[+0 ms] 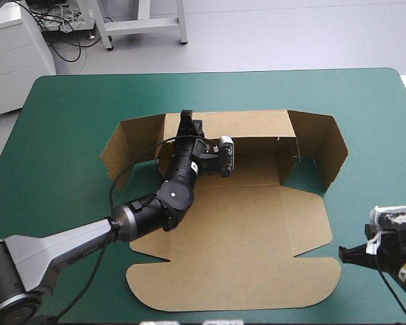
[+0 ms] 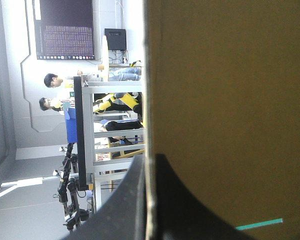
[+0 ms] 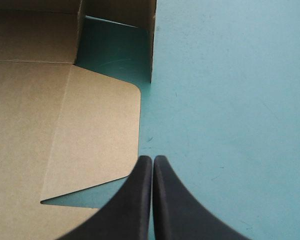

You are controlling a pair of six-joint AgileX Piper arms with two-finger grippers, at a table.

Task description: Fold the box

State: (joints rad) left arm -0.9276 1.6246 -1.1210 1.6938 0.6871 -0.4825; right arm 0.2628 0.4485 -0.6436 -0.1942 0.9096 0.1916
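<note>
High view shows the box [image 1: 257, 230] lying across the middle of the table [image 1: 365, 95]. Its broad near panel [image 1: 237, 271] is flat on the teal-green cover [image 1: 61, 135] and reaches toward the near edge. The long back wall [image 1: 250, 125] stands raised on the side toward the far edge, with an end flap [image 1: 328, 152] angled forward at each end. I judge this an early stage of the fold: one wall is up and nothing looks tucked.

My left pincer [image 1: 187, 120] sits on the top edge of that back wall, nearer its left end. I take it the hold is there to prop the wall upright, since creased board of this kind tends to sag back flat when let go. In the left wrist view the black fingers [image 2: 190, 215] are all but closed, with the brown sheet running up out of the narrow slit between them. This pincer is clamped on the box.

My right pincer [image 1: 348, 254] is near the table's near right corner, off the board, over bare cover just beside the box's flat side flap [image 3: 90, 130]. In the right wrist view its fingers meet in a point with nothing between them, so it is clenched and empty. It touches no board that I can see, and the tips are held up off the cover. Placed there it leaves the box free, and it looks well set to come in on the right end next.
</note>
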